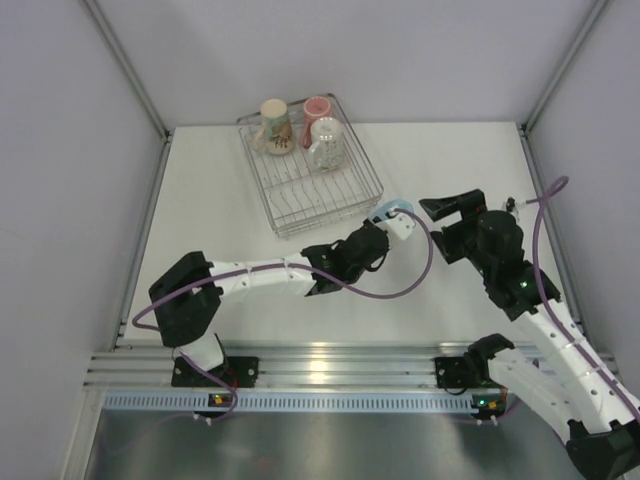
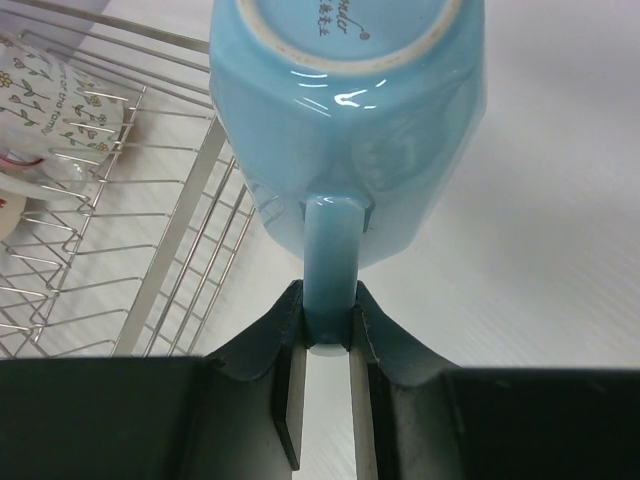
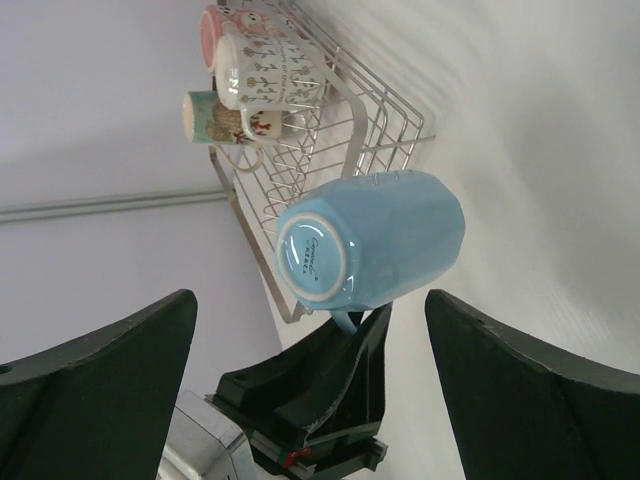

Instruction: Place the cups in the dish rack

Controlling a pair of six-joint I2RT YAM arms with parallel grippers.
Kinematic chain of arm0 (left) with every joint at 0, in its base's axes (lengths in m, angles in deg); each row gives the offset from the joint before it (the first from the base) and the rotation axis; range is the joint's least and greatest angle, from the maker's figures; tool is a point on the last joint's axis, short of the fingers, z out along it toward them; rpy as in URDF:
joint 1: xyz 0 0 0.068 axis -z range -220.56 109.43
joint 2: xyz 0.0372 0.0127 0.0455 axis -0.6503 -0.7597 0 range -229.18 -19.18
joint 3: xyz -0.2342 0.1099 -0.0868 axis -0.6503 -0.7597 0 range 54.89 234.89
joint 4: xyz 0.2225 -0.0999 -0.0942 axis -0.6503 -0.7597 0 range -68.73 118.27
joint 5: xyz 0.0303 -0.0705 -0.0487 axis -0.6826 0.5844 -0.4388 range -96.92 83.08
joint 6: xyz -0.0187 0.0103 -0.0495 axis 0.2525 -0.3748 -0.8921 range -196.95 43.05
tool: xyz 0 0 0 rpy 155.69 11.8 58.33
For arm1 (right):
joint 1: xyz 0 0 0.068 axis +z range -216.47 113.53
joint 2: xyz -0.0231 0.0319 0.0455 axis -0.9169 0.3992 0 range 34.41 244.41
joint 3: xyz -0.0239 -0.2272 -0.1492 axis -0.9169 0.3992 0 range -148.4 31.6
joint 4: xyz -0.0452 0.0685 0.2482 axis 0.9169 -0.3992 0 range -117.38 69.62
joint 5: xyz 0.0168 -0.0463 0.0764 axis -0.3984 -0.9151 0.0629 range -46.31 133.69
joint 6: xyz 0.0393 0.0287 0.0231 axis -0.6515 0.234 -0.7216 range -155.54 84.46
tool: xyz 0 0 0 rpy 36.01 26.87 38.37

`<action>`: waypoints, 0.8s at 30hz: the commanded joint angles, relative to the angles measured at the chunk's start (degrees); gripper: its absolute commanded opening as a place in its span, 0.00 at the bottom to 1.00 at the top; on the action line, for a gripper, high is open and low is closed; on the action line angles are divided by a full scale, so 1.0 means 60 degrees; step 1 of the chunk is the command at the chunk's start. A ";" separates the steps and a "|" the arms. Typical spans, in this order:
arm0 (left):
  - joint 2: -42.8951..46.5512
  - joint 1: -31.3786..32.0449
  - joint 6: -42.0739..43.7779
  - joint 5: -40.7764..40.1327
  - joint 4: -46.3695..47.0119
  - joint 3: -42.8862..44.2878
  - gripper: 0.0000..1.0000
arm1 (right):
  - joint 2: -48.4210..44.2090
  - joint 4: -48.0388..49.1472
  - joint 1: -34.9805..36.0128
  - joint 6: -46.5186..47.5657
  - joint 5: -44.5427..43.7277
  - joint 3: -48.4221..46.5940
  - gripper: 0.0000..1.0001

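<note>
The left gripper (image 2: 328, 296) was clamped narrowly on the handle of a light blue mug (image 2: 350, 130), its two fingers pinching the handle from either side. The mug was upside down in that grip, its printed base turned upward. It hung just outside the near right corner of the dish rack (image 1: 330, 214), not inside it. It was clear of the white table (image 1: 230, 200).

The right gripper (image 1: 445, 207) stood close beside the mug with its jaws spread wide, holding nothing and facing the mug's side.

At the far end of the wire rack three other cups were grouped close together: a cream-tan cup (image 1: 275, 122) on the left, a pink cup (image 1: 316, 108) at the far right corner, and a white mug with a small flower print (image 1: 327, 145) just in front of the pink one.
</note>
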 commanded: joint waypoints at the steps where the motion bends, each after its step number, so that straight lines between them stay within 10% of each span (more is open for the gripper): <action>1: 0.1164 -0.0150 -0.0520 0.0508 0.0978 0.0150 0.00 | -0.0356 0.0301 -0.0197 0.0409 -0.0247 -0.0562 0.97; 24: 0.2602 -0.4980 -0.0362 0.6352 -0.1525 0.1848 0.00 | -0.1587 -0.0124 -0.0256 0.1288 -0.0160 -0.0474 0.98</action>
